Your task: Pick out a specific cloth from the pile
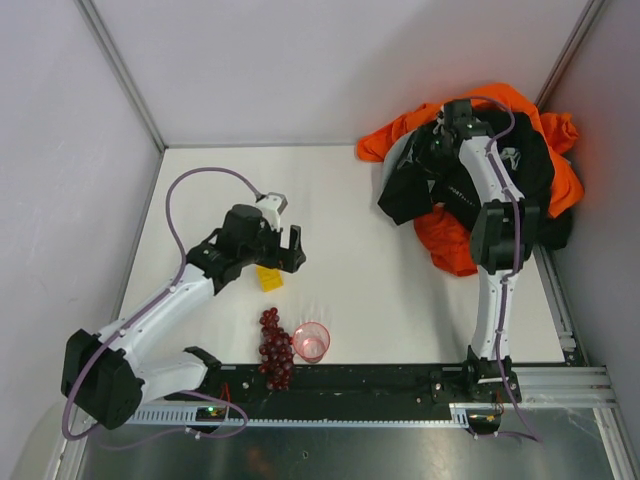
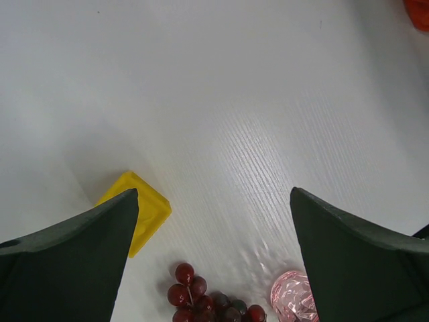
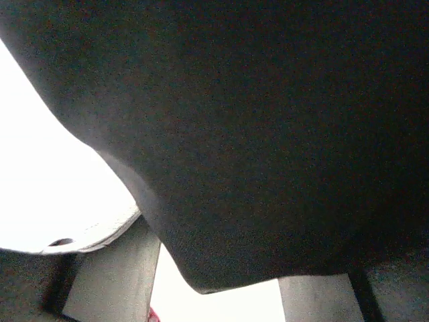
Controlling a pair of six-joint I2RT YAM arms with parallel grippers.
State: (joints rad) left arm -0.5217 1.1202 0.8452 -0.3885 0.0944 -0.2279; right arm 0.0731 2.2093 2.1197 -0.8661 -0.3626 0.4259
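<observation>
The pile [image 1: 470, 170] lies at the table's far right corner: a large bright orange garment [image 1: 520, 105], a black garment [image 1: 420, 190] on top and a light grey one [image 1: 393, 160] at its left edge. An orange-red piece of cloth [image 1: 450, 248] sticks out at the pile's near side; no cord or mark shows. My right gripper [image 1: 435, 148] is down on the black garment. In the right wrist view black fabric [image 3: 255, 134] fills the frame above two spread fingers [image 3: 107, 275]. My left gripper [image 1: 281, 250] is open and empty, far from the pile.
A yellow block [image 1: 270, 277] lies under my left gripper and shows in the left wrist view [image 2: 146, 209]. Dark red grapes [image 1: 274, 348] and a pink cup [image 1: 311, 341] stand near the front rail [image 1: 400, 385]. Walls close in behind and beside the pile.
</observation>
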